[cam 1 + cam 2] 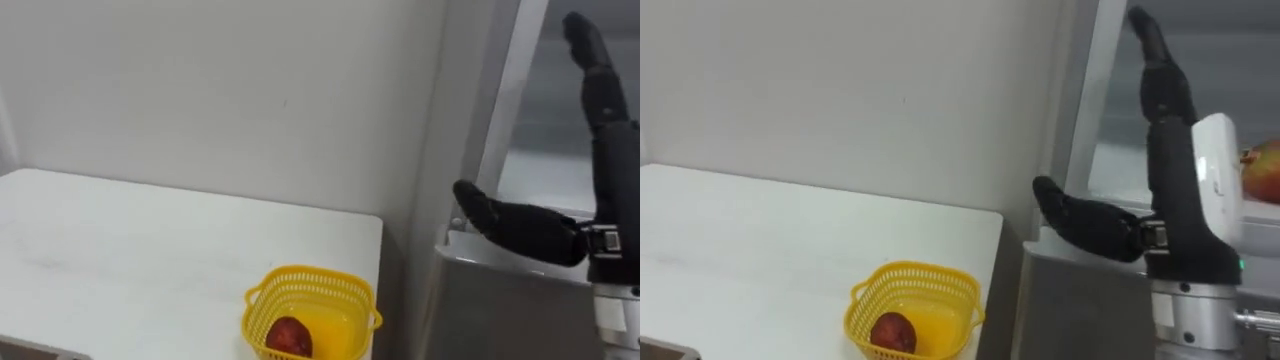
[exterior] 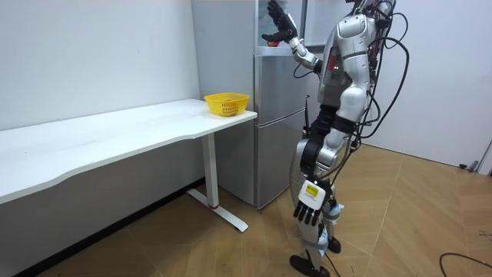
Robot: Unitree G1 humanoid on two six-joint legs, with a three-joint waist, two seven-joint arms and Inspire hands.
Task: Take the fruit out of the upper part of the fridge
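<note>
Right hand (image 1: 1170,190) up at the upper fridge (image 1: 1230,60), fingers spread wide, empty; left hand (image 2: 307,206) hangs loose. 1 clumsy reach could knock the reddish fruit (image 1: 1262,170) inside away.

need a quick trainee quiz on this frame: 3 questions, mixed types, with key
1. True or false: the yellow basket on the white table is empty.
2. Which hand is raised at the open upper fridge? A) left hand B) right hand C) both
3. Fill in: the fruit in the basket is ___ in colour.

Key: 1 false, a fruit lies in it. 2 B, fingers straight; the left hand hangs by the robot's side. 3 red.
</note>
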